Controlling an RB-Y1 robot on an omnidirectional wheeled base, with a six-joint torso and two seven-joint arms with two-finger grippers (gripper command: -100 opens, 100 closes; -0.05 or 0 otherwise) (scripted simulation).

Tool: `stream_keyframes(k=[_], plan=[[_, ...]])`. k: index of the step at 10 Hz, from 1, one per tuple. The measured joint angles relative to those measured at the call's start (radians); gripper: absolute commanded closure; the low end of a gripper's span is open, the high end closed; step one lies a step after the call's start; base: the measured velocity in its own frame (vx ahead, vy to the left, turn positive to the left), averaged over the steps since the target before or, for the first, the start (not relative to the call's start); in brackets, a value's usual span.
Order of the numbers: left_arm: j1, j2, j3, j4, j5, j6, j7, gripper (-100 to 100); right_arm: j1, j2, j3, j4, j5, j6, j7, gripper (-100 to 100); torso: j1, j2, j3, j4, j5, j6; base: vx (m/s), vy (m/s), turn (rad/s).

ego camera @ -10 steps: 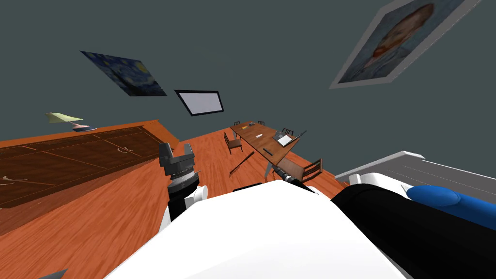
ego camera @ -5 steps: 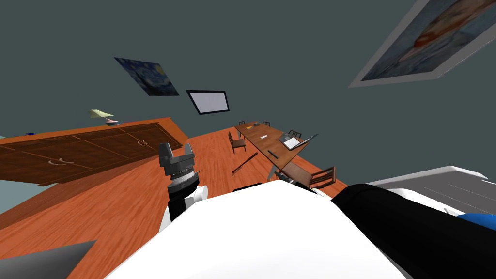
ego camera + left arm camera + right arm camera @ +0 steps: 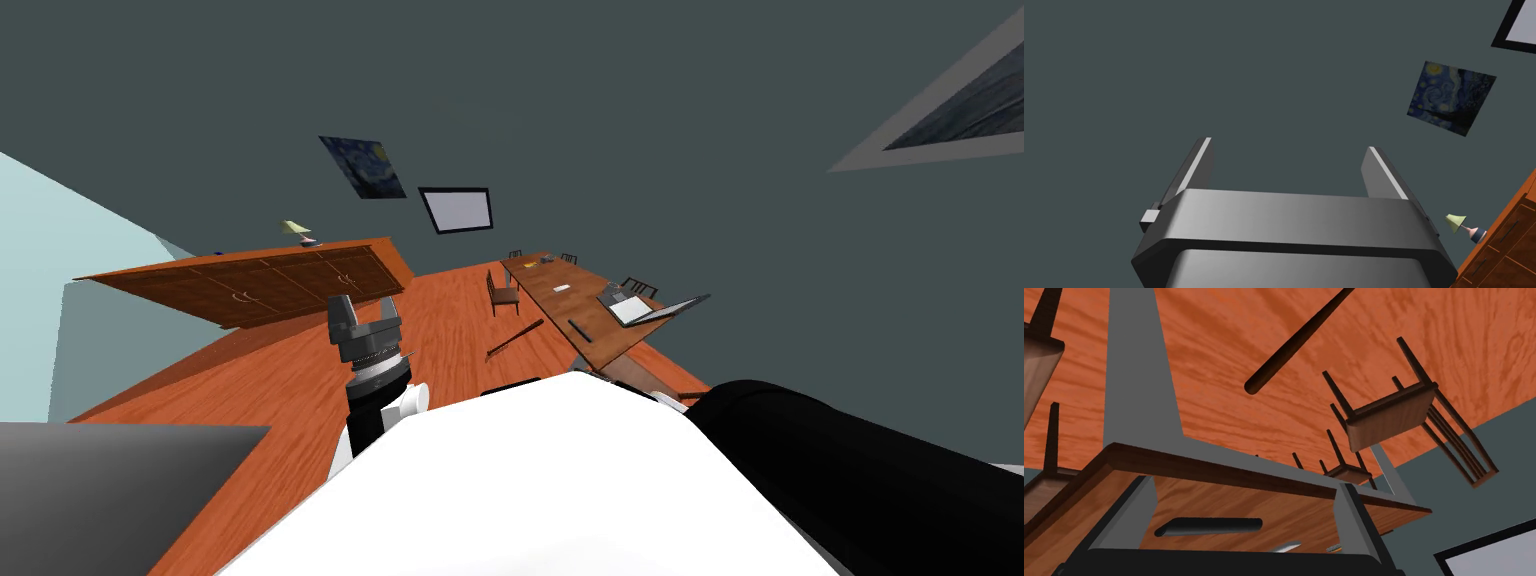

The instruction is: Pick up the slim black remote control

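Approach step: remote lies flat near the table end, right gripper open, aimed at it but well apart, left gripper open and idle; next, close in and straddle its narrow sides.

I am looking into a room of a home, a living and dining space. A long wooden table runs along a dark grey-green wall, with wooden chairs around it and an open laptop on top. Across the orange wood-grain floor stands a low wooden sideboard with a small shaded lamp on top. A swirling night-sky painting and a black-framed screen hang on the far wall.
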Motion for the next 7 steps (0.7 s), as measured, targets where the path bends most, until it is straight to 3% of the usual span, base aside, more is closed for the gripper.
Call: stream_keyframes(k=[2,7], plan=[[0.000,0.000,0.000,0.000,0.000,0.000,0.000,0,0.003,-0.055,0.019,0.020,-0.006,0.039,0.034,-100,-0.003,-0.001,-0.001,0.000,-0.001,0.000,0.104,-0.121,0.391],[0.000,0.000,0.000,0.000,0.000,0.000,0.000,0,-0.041,-0.145,0.086,0.079,0.006,0.150,0.114,-100,-0.006,-0.003,-0.002,-0.001,-0.001,0.001,0.108,-0.143,0.349]])
